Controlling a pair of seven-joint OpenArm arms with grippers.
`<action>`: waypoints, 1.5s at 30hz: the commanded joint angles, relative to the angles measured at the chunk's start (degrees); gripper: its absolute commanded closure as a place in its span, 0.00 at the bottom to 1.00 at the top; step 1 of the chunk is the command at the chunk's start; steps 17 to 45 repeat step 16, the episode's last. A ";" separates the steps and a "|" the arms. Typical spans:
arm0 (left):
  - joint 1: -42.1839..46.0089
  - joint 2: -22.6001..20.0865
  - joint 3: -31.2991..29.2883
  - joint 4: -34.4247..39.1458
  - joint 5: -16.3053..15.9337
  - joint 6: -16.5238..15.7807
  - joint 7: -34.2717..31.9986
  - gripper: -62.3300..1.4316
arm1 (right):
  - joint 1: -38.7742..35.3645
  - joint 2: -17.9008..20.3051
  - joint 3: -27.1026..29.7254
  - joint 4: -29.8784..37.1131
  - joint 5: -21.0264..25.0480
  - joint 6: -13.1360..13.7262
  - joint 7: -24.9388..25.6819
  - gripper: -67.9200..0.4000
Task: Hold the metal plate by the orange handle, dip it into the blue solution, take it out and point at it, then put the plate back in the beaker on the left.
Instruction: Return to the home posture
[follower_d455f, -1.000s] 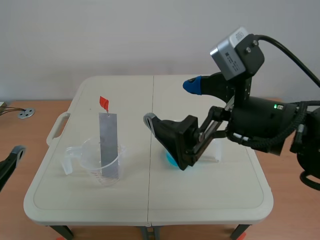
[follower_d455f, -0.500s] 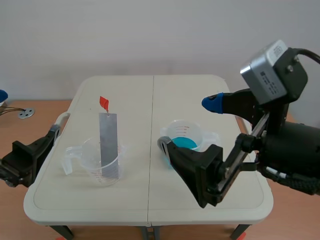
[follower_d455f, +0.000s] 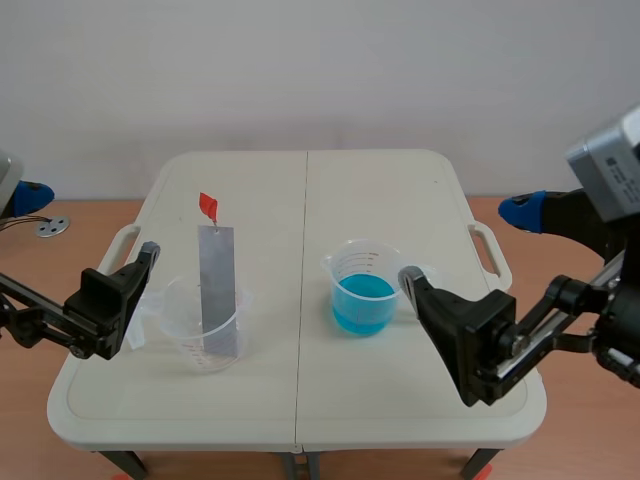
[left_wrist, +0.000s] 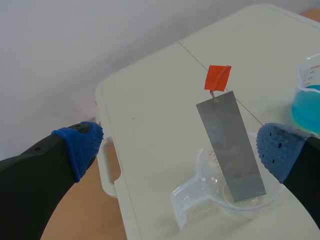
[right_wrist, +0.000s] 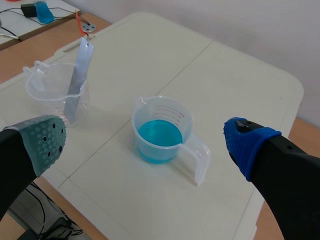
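A grey metal plate with an orange handle stands tilted in a clear beaker on the table's left half. A second beaker, holding blue solution, sits right of the middle seam. My left gripper is open at the table's left edge, apart from the clear beaker. In the left wrist view the plate and handle lie ahead of the open left gripper. My right gripper is open to the right of the blue beaker, holding nothing.
The white folding table has carry handles at both sides and a seam down the middle. A round metal disc with a cable lies off the table at far left. Cables hang under the table's near edge.
The right arm has drawn back to the right, uncovering the blue beaker. The left arm has come in from the left toward the clear beaker.
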 joint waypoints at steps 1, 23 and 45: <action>-0.70 -0.20 0.28 0.96 -0.59 0.33 -0.24 0.00 | 0.35 0.24 0.57 1.53 0.57 -0.15 0.28 0.02; -0.76 -0.20 0.59 0.87 -0.57 0.31 1.57 0.00 | 0.07 0.11 1.03 1.55 0.52 -0.39 -0.39 0.02; -0.76 -0.20 0.59 0.87 -0.57 0.31 1.57 0.00 | 0.07 0.11 1.03 1.55 0.52 -0.39 -0.39 0.02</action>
